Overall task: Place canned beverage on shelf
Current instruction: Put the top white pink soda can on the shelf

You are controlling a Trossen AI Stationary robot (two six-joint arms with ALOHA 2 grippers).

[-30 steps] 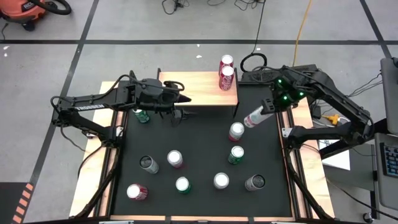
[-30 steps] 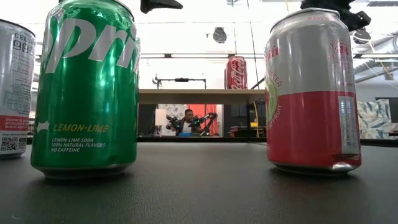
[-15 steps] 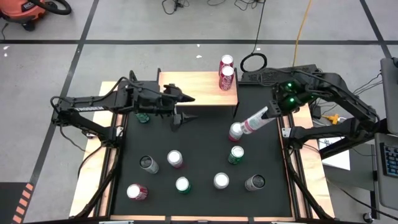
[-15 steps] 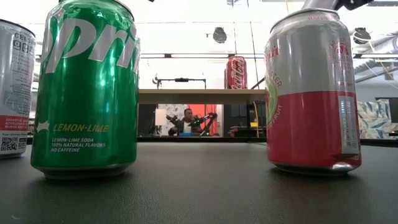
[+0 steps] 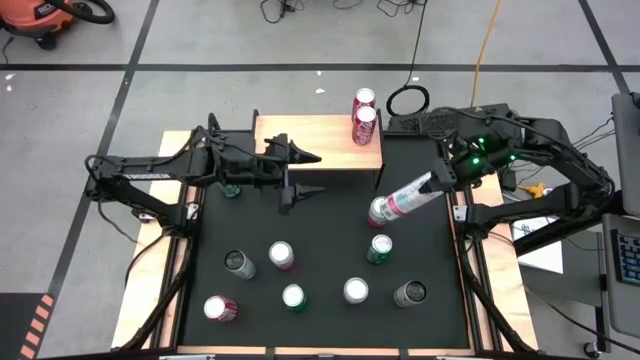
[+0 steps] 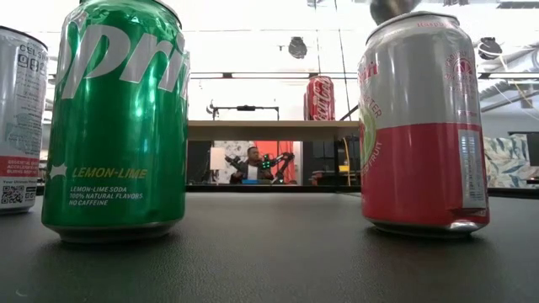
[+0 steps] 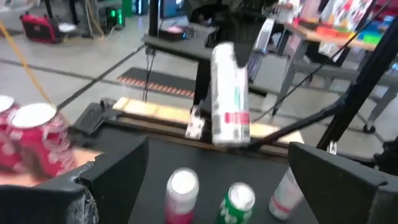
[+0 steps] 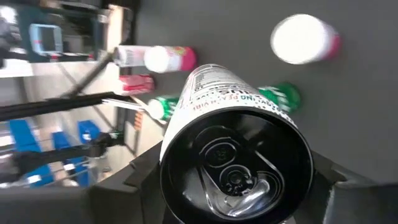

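Right tool (image 5: 432, 182) pinches a tilted slim can (image 5: 405, 197) right of centre — shelf (image 5: 320, 143) lies up-left of it; left tool (image 5: 305, 172) spread, nearer.

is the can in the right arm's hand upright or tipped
Tipped. In the high view the slim white-and-pink can lies slanted in the right hand, carried above the black table, its side showing.

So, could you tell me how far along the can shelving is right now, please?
Done: two red cans stand on the shelf. In hand: the right hand grips a tilted white and pink can above the black table. The left hand is open at the shelf's front edge. Left: that can, plus upright cans such as the green one.
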